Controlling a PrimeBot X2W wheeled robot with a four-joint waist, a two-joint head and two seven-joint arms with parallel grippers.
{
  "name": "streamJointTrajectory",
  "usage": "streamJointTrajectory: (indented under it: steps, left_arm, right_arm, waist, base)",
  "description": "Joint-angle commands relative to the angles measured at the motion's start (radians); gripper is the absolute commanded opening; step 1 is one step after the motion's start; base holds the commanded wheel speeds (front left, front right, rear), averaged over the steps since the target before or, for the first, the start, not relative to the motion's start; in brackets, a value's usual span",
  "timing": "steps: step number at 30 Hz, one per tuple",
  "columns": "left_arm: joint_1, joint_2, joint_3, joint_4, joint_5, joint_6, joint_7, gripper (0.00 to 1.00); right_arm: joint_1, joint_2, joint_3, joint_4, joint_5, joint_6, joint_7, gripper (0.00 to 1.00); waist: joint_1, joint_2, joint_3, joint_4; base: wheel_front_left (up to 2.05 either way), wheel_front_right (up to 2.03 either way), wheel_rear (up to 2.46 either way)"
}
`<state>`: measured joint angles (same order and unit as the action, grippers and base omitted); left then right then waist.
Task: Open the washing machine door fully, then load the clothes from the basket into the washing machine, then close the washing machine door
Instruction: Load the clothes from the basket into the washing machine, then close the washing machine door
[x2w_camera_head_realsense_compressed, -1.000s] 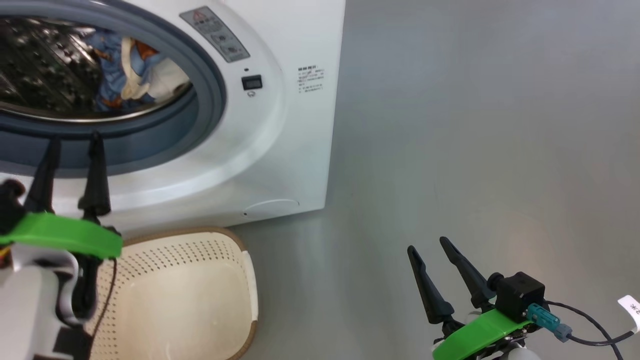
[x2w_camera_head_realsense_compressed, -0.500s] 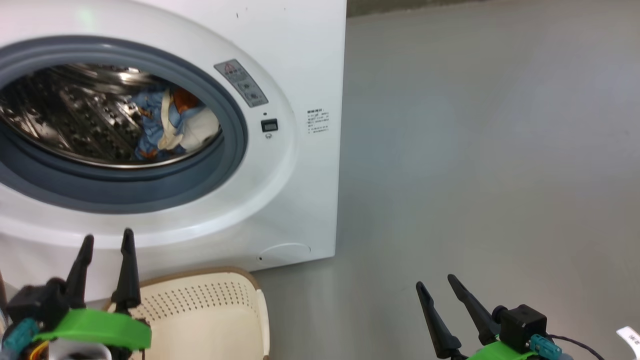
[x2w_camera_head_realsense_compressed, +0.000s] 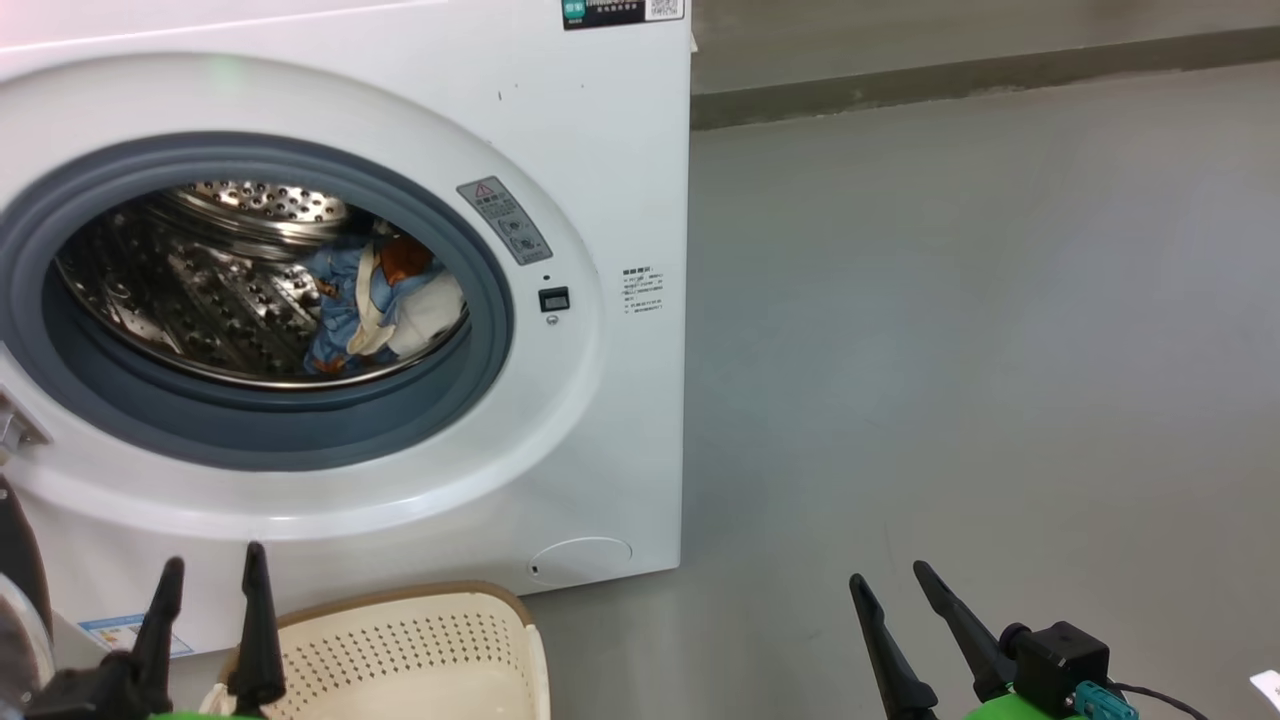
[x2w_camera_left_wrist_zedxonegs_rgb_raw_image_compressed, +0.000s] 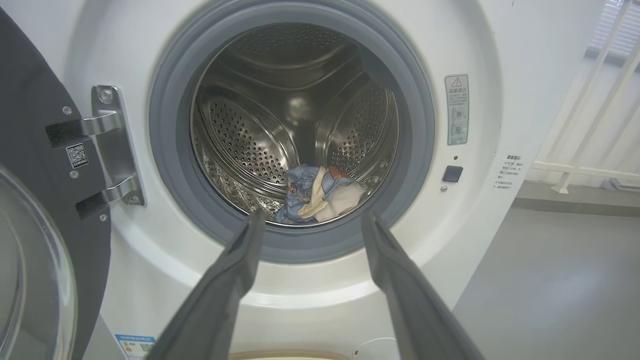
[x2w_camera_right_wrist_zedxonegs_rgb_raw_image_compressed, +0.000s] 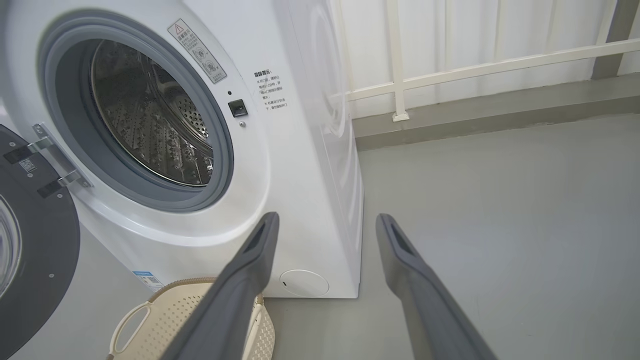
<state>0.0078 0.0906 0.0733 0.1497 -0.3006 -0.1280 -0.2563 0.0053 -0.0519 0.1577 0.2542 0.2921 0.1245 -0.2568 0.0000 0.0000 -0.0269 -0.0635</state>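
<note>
Light blue printed clothes (x2w_camera_head_realsense_compressed: 375, 305) inside white boxy washing machine (x2w_camera_head_realsense_compressed: 620, 200).
Both wide, empty: left gripper (x2w_camera_head_realsense_compressed: 214, 555), right gripper (x2w_camera_head_realsense_compressed: 888, 573) (round black door (x2w_camera_left_wrist_zedxonegs_rgb_raw_image_compressed: 25, 90) open).

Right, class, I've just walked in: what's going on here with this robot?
A two-armed robot faces a white front-loading washing machine. Its round glossy black door is swung open on the left, and light blue printed clothes lie in the steel drum. The cream perforated plastic basket in front looks empty where visible. The left gripper and right gripper are open, fingers holding nothing; the door is not yet closed.
</note>
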Motion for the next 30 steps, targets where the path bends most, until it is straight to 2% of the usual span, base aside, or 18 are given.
streamJointTrajectory:
  steps: [1, 17, 30]
  left_arm:
    - [0.001, 0.008, 0.044, -0.036, 0.029, -0.003, -0.006, 1.00]
    - [0.133, -0.024, 0.069, -0.091, 0.085, -0.003, -0.006, 1.00]
    - [0.172, -0.032, 0.064, -0.091, 0.109, -0.003, -0.006, 1.00]
  right_arm:
    - [-0.005, 0.002, 0.025, -0.026, -0.004, 0.006, -0.005, 1.00]
    - [0.007, 0.002, 0.012, -0.037, -0.004, 0.006, -0.005, 1.00]
    - [0.007, 0.002, 0.002, -0.054, -0.013, 0.006, -0.005, 1.00]
  waist:
    - [0.0000, 0.0000, -0.007, 0.001]
    - [0.0000, 0.0000, -0.022, 0.009]
    - [0.0000, 0.0000, -0.028, 0.006]
  base:
    - [0.00, 0.00, 0.00]
    - [0.00, 0.00, 0.00]
    - [0.00, 0.00, 0.00]
